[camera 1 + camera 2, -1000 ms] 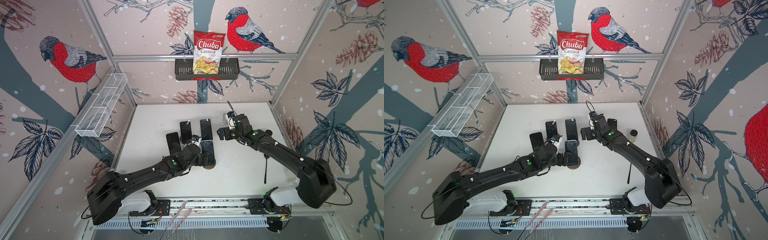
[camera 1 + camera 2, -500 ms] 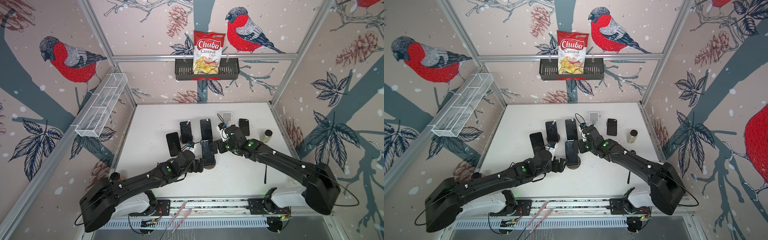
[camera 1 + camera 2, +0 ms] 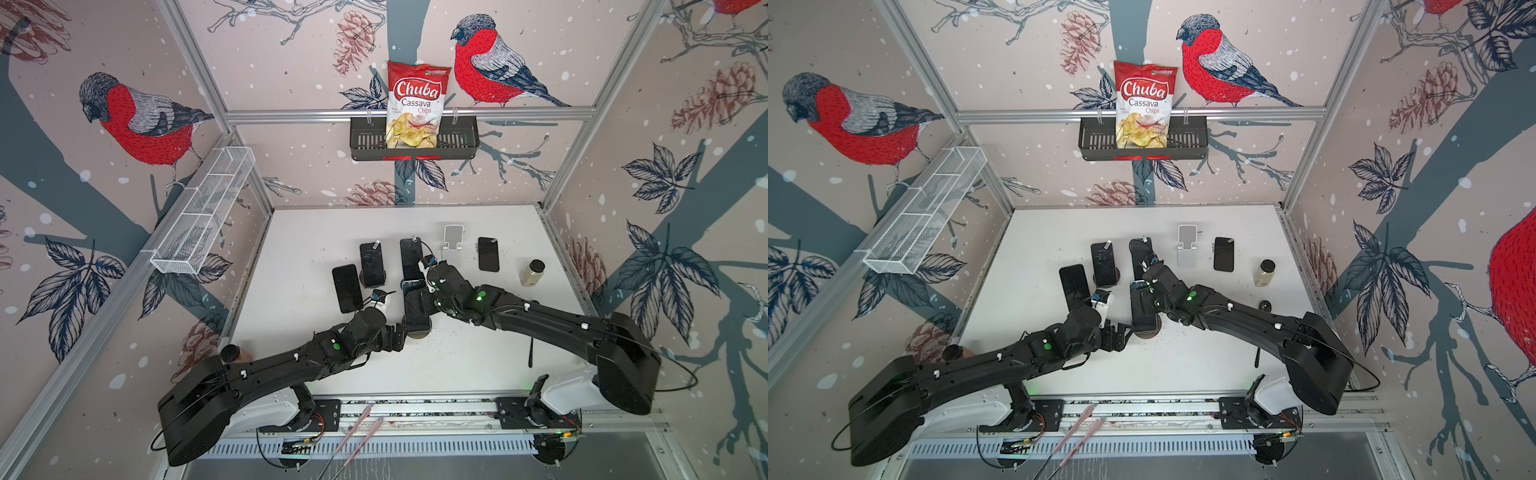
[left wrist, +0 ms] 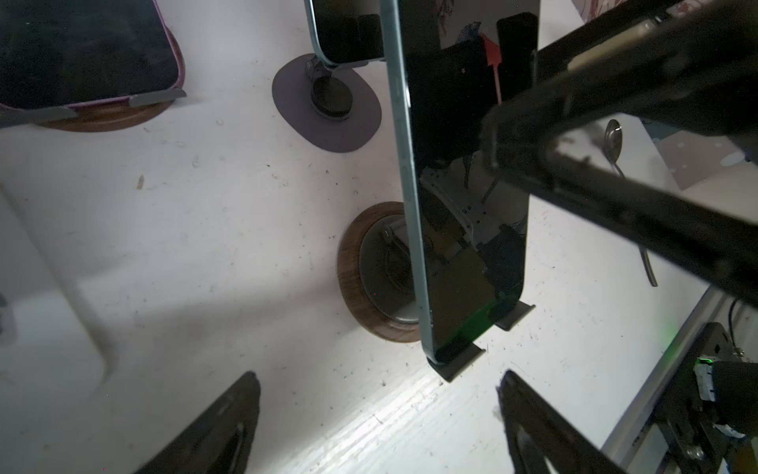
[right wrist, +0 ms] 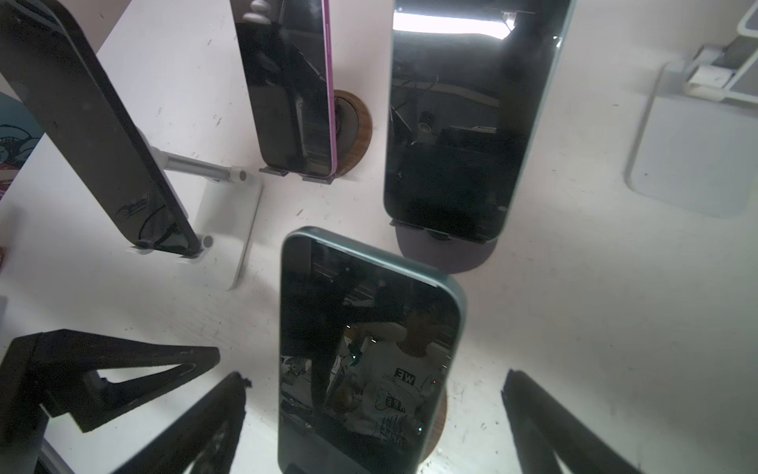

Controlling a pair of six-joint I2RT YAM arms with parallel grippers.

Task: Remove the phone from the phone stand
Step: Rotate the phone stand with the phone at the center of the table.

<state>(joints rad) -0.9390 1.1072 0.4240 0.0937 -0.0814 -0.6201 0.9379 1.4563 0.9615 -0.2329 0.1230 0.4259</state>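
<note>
The white table (image 3: 311, 232) carries phones and phone stands. My black left arm (image 3: 291, 365) reaches in from the near left and my black right arm (image 3: 540, 324) from the near right, and they meet at the table's middle. There the dark-screened phone with a teal rim (image 3: 415, 305) leans upright on the phone stand with a round wooden base (image 4: 352, 295). Its bottom edge sits in the stand's 2 small dark lips (image 4: 459, 363).

The right gripper (image 5: 375, 375) has its fingers spread wide, 1 on each side of the phone. The right wrist view shows a gap on both sides. The left gripper (image 4: 375, 410) sits just left of the wooden base, its fingers also wide apart and holding nothing.

3 more dark phones (image 3: 372, 264) lean on their own stands to the far side and left of this one. Farther right are a white empty stand (image 3: 452, 239), a black phone (image 3: 488, 254) and a small black-lidded jar (image 3: 532, 272).
</note>
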